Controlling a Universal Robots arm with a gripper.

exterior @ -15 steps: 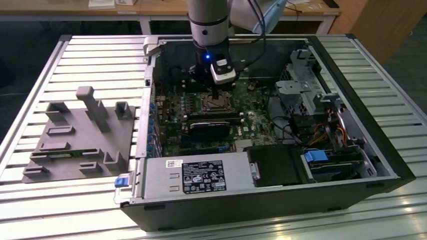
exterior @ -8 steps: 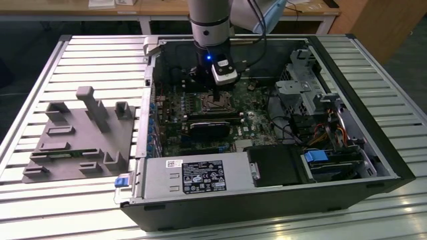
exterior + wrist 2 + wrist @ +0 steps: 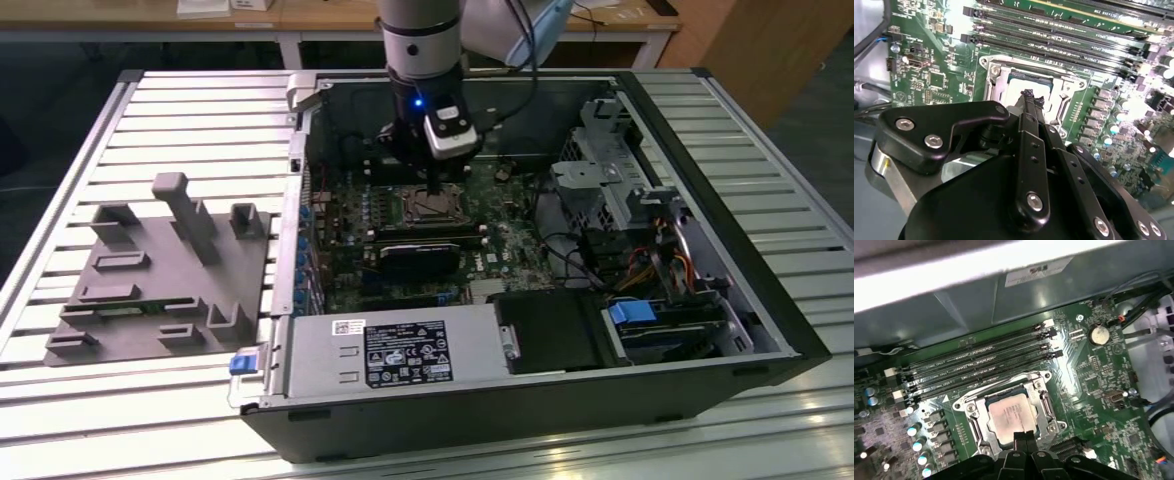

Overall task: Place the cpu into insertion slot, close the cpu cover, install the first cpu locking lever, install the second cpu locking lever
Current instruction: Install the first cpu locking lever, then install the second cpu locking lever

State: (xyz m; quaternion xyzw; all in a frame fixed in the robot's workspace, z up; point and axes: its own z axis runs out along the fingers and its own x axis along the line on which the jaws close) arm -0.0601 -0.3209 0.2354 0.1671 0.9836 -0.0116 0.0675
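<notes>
The cpu [image 3: 1010, 416] lies flat in the insertion slot [image 3: 1040, 376] on the green board, its dull metal top showing. The cpu cover [image 3: 975, 416], a silver frame, lies down around the chip. My gripper [image 3: 1024, 436] hangs just over the socket's edge, black fingers pressed together with nothing between them. In the second wrist view the gripper [image 3: 1029, 96] ends right over the cpu [image 3: 1016, 89], with the cpu cover [image 3: 996, 86] beside it. In the exterior view the gripper [image 3: 438, 188] is inside the open computer case, directly above the insertion slot [image 3: 430, 208]. I cannot make out how the locking levers stand.
Long black memory slots [image 3: 979, 364] run beside the socket, with a row of capacitors [image 3: 916, 432] and a coin battery [image 3: 1097, 334]. A black card [image 3: 420, 255], the power supply [image 3: 387, 350] and a drive cage [image 3: 627, 190] crowd the case. A grey fixture [image 3: 160, 270] sits outside on the exterior view's left.
</notes>
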